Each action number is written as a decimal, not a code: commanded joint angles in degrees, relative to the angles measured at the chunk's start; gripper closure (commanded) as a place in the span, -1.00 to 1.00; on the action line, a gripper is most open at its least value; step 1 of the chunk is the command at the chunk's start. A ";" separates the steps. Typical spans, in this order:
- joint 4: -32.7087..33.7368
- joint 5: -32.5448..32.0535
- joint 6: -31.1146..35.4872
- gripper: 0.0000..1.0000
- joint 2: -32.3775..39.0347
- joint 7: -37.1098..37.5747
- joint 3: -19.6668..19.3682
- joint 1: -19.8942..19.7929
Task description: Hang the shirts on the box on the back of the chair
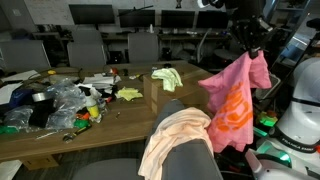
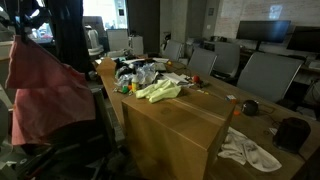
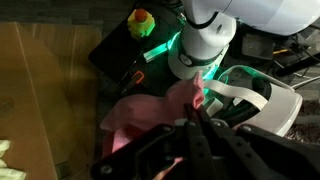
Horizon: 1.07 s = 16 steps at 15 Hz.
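Dim office, monitors along the back wall: the pink shirt is up in the air, hanging from the claw.
In an exterior view the claw is pinching the top of the pink shirt, which dangles clear of the box; the yellow-green shirt lies crumpled on the box top, the peach shirt is draped over the back of the chair up front, and clutter crowds the bench alongside. In an exterior view from elsewhere, the pink shirt hangs at the frame edge, apart from the box, with the yellow-green shirt on its far end. Wrist view: the claw is pressed together on pink cloth, the white robot base beyond it and the box off to the side.
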 commanded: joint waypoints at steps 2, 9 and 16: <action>5.67 -2.16 -1.63 0.98 6.20 -0.95 2.59 1.42; 10.45 -2.65 -2.84 0.98 13.21 -0.70 6.05 1.99; 16.35 -3.03 -1.20 0.98 19.82 1.74 8.37 1.65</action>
